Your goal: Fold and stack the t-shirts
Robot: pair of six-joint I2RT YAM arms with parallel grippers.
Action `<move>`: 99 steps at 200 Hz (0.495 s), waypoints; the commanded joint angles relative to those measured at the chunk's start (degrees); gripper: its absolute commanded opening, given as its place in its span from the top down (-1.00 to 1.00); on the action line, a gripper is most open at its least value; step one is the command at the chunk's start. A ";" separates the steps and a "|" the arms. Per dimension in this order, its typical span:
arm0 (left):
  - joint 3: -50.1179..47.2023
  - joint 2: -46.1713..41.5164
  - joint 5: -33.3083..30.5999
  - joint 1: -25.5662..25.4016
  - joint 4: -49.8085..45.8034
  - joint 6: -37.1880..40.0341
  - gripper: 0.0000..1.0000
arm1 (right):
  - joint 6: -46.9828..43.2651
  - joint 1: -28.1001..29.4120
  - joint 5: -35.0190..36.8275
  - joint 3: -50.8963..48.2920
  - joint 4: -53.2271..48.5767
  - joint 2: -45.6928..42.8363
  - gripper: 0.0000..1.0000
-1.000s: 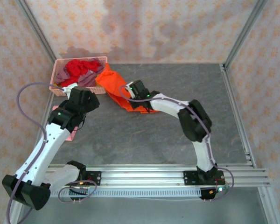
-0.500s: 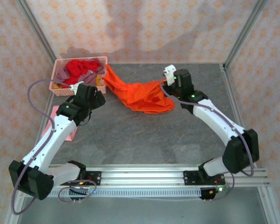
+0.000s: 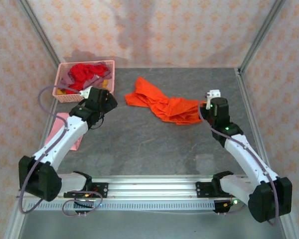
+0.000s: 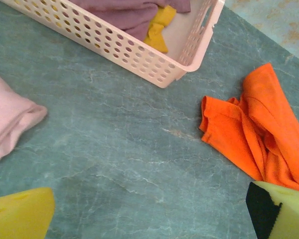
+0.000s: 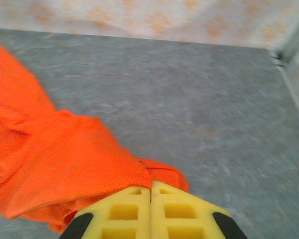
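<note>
A bright orange t-shirt (image 3: 164, 103) lies crumpled and stretched across the back middle of the table. My right gripper (image 3: 203, 109) is shut on its right end; in the right wrist view the yellow fingertips (image 5: 150, 191) pinch the orange cloth (image 5: 65, 159). My left gripper (image 3: 107, 99) hangs open over bare table beside the basket, its pads (image 4: 20, 214) wide apart, with the orange shirt's left end (image 4: 249, 134) to its right. A light pink t-shirt (image 3: 65, 130) lies folded at the left edge. Red (image 3: 87, 72), mauve (image 4: 124, 10) and yellow (image 4: 159, 30) shirts lie in the basket.
The pink lattice basket (image 3: 61, 92) stands at the back left corner. Metal frame posts (image 3: 254, 42) and papered walls close in the grey table (image 3: 149, 144). A rail (image 3: 149, 188) with both arm bases runs along the near edge.
My right gripper has pulled the orange shirt to the right, off the basket's edge and out across the table. The left arm has shifted slightly right beside the basket, still open.
</note>
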 commanded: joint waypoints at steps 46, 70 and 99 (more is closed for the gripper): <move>18.42 23.18 1.02 -4.87 0.45 -1.52 -0.77 | 7.81 -2.21 0.41 -3.96 2.16 -1.92 1.00; 28.96 33.13 3.48 -5.78 -0.70 -3.40 -0.74 | 8.48 -2.15 -1.51 -3.90 2.70 -1.59 1.00; 43.64 46.21 5.91 -6.18 -4.22 -4.96 -0.67 | 8.49 -2.19 -2.36 -3.63 2.62 -1.37 1.00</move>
